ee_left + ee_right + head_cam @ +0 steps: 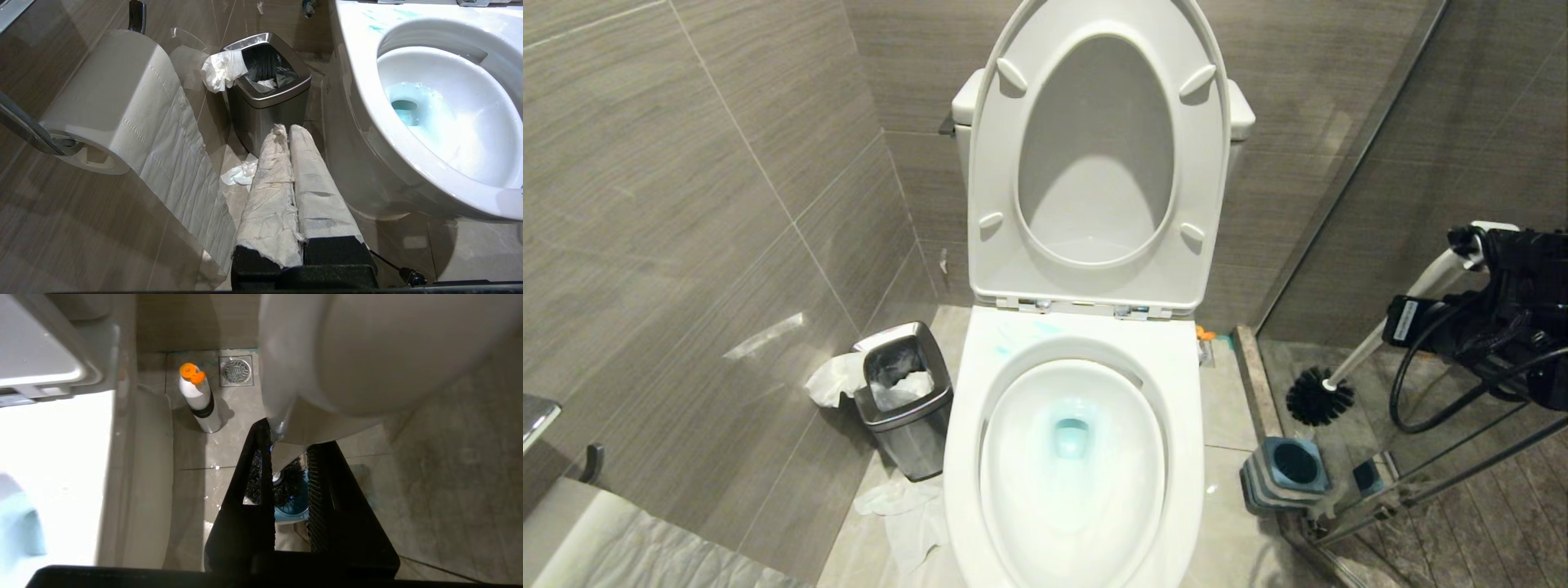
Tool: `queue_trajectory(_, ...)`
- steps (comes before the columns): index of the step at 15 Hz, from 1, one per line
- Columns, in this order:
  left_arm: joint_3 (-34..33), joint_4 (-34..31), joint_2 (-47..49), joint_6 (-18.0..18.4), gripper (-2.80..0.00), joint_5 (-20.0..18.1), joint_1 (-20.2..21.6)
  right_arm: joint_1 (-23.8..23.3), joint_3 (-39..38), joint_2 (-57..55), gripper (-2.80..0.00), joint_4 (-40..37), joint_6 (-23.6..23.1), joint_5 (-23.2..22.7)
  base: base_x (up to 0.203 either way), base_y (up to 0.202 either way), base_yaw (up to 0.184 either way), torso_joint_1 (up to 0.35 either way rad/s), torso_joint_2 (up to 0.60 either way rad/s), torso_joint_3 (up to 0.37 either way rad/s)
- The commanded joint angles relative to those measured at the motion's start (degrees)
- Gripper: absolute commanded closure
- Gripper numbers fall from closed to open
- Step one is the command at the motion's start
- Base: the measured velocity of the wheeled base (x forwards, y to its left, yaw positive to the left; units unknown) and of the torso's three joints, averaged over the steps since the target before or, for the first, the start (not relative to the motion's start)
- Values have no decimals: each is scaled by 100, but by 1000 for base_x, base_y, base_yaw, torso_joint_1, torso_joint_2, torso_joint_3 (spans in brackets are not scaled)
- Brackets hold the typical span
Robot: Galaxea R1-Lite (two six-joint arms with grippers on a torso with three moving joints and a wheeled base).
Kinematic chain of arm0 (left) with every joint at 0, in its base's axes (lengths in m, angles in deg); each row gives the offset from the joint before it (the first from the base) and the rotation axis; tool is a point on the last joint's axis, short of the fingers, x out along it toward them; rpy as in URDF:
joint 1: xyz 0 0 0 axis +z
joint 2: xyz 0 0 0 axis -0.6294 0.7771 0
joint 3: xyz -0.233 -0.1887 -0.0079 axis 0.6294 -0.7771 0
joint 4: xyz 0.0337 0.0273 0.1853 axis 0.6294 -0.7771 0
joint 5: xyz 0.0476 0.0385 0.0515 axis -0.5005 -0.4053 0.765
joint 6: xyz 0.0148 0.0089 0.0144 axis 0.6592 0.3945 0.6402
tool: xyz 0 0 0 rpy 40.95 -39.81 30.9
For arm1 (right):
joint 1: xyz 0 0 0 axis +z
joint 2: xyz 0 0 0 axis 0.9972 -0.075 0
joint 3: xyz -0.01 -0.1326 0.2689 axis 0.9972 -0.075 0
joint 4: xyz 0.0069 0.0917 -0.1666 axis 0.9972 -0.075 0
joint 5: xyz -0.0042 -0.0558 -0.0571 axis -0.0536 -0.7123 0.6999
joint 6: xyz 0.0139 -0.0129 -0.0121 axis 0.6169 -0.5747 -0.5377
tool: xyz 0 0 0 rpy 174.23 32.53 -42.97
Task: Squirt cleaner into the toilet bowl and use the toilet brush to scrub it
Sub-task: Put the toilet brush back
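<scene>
The bowl [1078, 457] is seen with seat and lid flipped up, and the water around the drain is tinted pale blue by cleaner [1072, 433]; a few turquoise smears are also left on the back rim. The brush [1347, 371] is held up in the air off to the right, over by the glass, handle slanting up into the right gripper [288, 457], whose jaws are clamped on the handle. The dark bristle head hangs just above its blue-and-grey holder [1286, 474] on the floor, not touching it. A white bottle [199, 400] with an orange cap is stood on the floor next to a floor drain [236, 370]. The left gripper [286, 130], fingers wrapped in paper, is parked low with jaws pressed together, pointed at the steel bin [267, 98], beside a paper roll [118, 102].
</scene>
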Motion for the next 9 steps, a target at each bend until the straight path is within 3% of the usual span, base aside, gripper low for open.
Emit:
queue_trajectory(1, -9, -2, 8, 0, 0, 0, 0, -306, -221, -570, 0, 496, 9, -195, 0, 0, 0, 0, 0, 0)
queue_trajectory(9, -9, -2, 8, 0, 0, 0, 7, -775, -715, -2275, 0, 2341, 19, -632, 0, 0, 0, 0, 0, 0)
